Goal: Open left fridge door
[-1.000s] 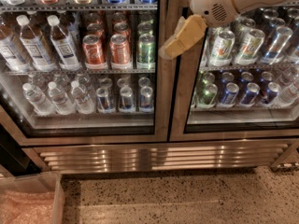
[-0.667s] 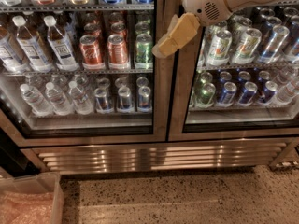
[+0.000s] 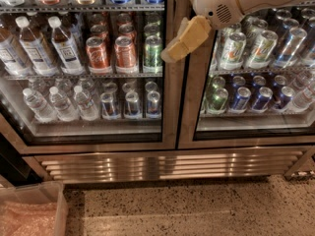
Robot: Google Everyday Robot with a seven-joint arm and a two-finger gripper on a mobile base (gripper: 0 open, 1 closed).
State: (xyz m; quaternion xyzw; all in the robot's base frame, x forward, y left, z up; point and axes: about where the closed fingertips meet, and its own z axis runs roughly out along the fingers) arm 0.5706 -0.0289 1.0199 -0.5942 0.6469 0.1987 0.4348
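My gripper (image 3: 173,51) sits upper centre, jaws open, tip at the left fridge door's (image 3: 170,107) inner frame edge, ready to pry.

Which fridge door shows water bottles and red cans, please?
The left door, with the gripper at its right frame edge; the right door shows green-white cans and blue cans.

Top of left fridge door (image 3: 83,82) off-frame, stile partly behind gripper (image 3: 173,51)

Right frame of left fridge door (image 3: 170,107) partly behind claw (image 3: 171,53).
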